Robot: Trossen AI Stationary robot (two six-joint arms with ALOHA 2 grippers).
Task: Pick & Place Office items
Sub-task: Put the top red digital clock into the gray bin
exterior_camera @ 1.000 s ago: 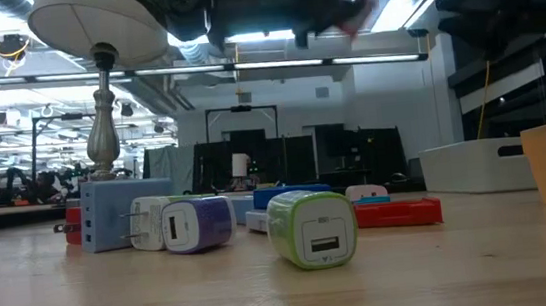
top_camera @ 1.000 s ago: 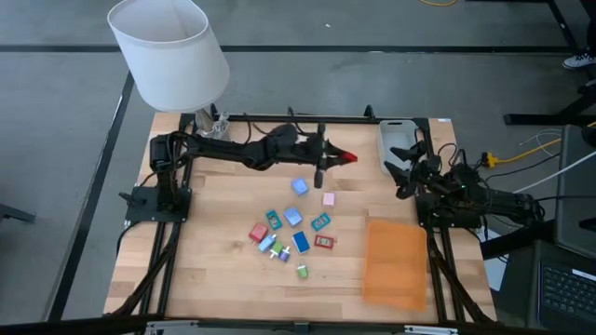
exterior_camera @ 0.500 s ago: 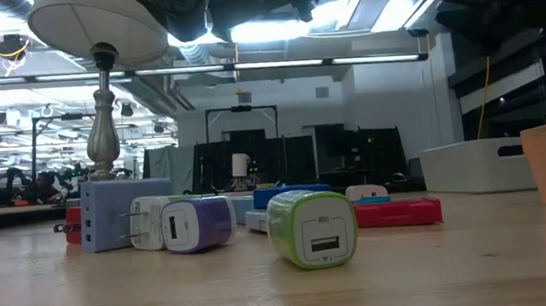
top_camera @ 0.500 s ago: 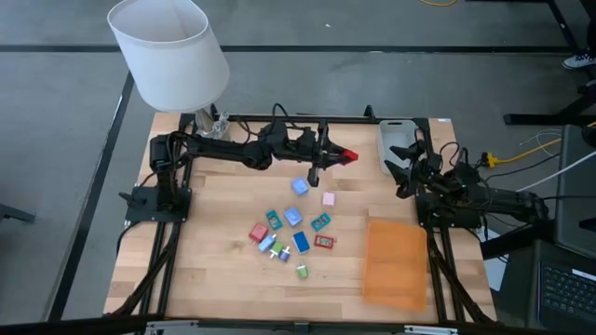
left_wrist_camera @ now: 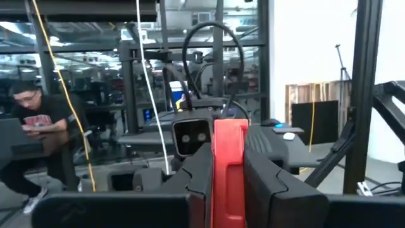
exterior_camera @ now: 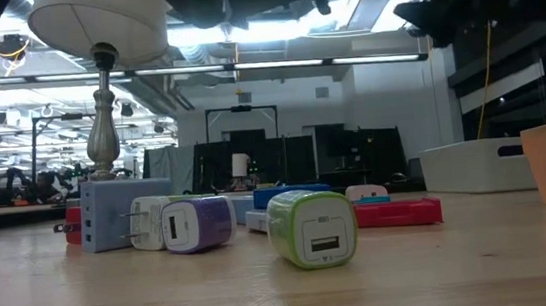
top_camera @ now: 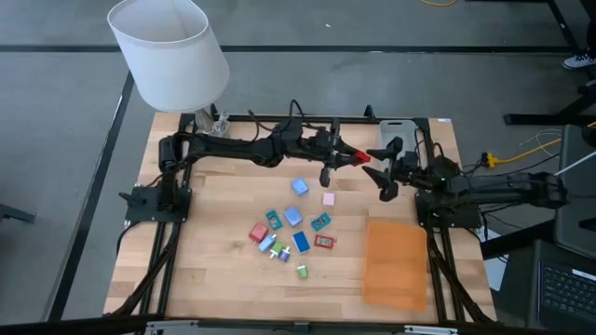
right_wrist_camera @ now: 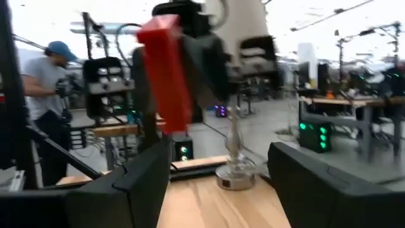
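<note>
High view, left claw: the left claw (top_camera: 346, 158) is reaching out over the far middle of the counter (top_camera: 205, 279) and gripping a red piece (top_camera: 349, 156) between its fingers, above the surface.
High view, right claw: the right claw (top_camera: 382, 167) is stretching toward the left one with its fingers spread, the tips sitting just beside the red piece.
High view, office items: the loose office items (top_camera: 291, 228) are lying in a scatter near the counter's middle, blue, pink, teal, red and green pieces close together, well apart from both claws.
High view, surroundings: an orange sheet (top_camera: 396, 262) is lying on the right side, a grey tray (top_camera: 396, 130) is sitting at the far right corner, and a white lamp (top_camera: 169, 51) is standing at the far left corner.
Low view, items: a green charger block (exterior_camera: 311, 228) is sitting nearest, with a purple block (exterior_camera: 197, 224) and a pale blue block (exterior_camera: 108, 214) to its left and a flat red piece (exterior_camera: 397, 211) behind it; both arms are hanging dark overhead.
Left wrist view: the left claw's fingers (left_wrist_camera: 196, 177) are clamping the upright red piece (left_wrist_camera: 229, 166) on both sides.
Right wrist view: the right claw's fingers (right_wrist_camera: 142, 180) are standing wide apart, and the red piece (right_wrist_camera: 166, 73) is showing beyond them, held in the left claw (right_wrist_camera: 190, 57); a person (right_wrist_camera: 41, 107) is standing in the room behind.
</note>
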